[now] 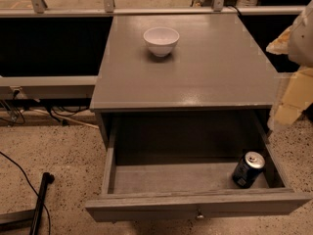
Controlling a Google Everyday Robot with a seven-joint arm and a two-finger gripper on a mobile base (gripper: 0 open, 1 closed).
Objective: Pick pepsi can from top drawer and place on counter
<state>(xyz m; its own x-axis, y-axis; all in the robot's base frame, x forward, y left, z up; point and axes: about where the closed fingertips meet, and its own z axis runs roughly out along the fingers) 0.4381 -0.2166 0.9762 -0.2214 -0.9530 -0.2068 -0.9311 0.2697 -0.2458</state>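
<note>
The pepsi can (248, 169) is dark blue with a silver top. It stands slightly tilted in the right front corner of the open top drawer (190, 205), near its right wall. The drawer is pulled out and has a small metal knob (199, 214) on its front panel. The grey counter (205, 72) is the cabinet's top, above the drawer. My gripper (287, 107) shows as pale cream parts at the right edge of the camera view, beside the counter's right front corner. It is above and to the right of the can and apart from it.
A white bowl (161, 40) stands on the counter near its back, left of centre. A metal railing (146, 9) runs behind the cabinet. Cables (29, 180) and a dark pole (41, 199) lie on the speckled floor to the left.
</note>
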